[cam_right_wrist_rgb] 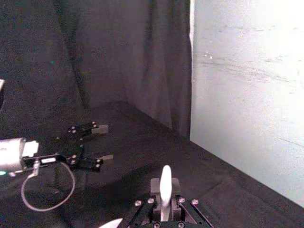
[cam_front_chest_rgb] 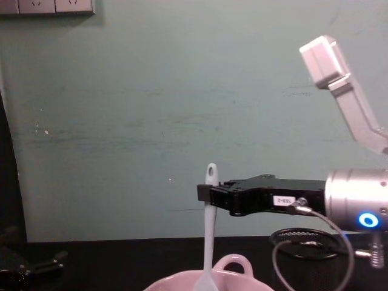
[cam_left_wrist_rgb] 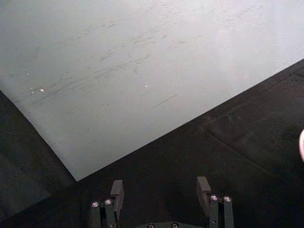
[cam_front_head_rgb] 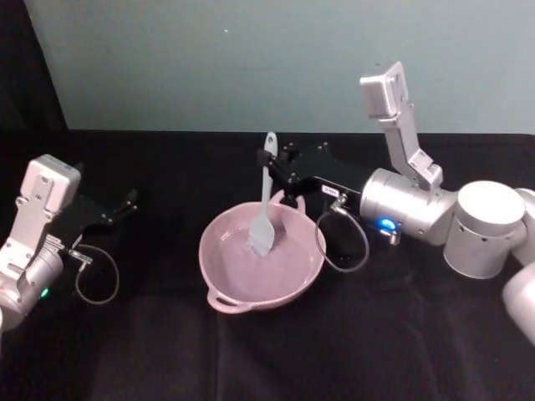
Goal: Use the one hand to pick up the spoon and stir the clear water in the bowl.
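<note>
The long white spatula-like spoon (cam_front_head_rgb: 265,197) stands in the pale pink glossy bowl (cam_front_head_rgb: 251,299), its flat squared blade down inside the bowl and its slim handle rising out of it. The right hand (cam_front_chest_rgb: 205,193), long, black and flat-sided with a small white label, is clamped on the upper handle just below the hole at the spoon's end. This hand reaches in level from the right, above the bowl's far rim, near the small loop handle. In the chest view the spoon's long axis is close to vertical, hole end up. In the head view the handle end lies farther from the robot than the blade. Whether the blade touches the bowl's bottom cannot be told. A grey cable (cam_front_head_rgb: 343,242) loops down from the right arm beside the bowl.

The left hand (cam_front_head_rgb: 125,203) sits low over the tabletop, well to the left of the bowl, its fingers (cam_left_wrist_rgb: 117,190) apart and holding nothing.

The bowl rests on a tabletop (cam_front_head_rgb: 251,359) draped in black cloth. Behind it rises a pale grey-green wall (cam_front_head_rgb: 209,67), with a black curtain (cam_front_head_rgb: 25,67) hanging at the left.
</note>
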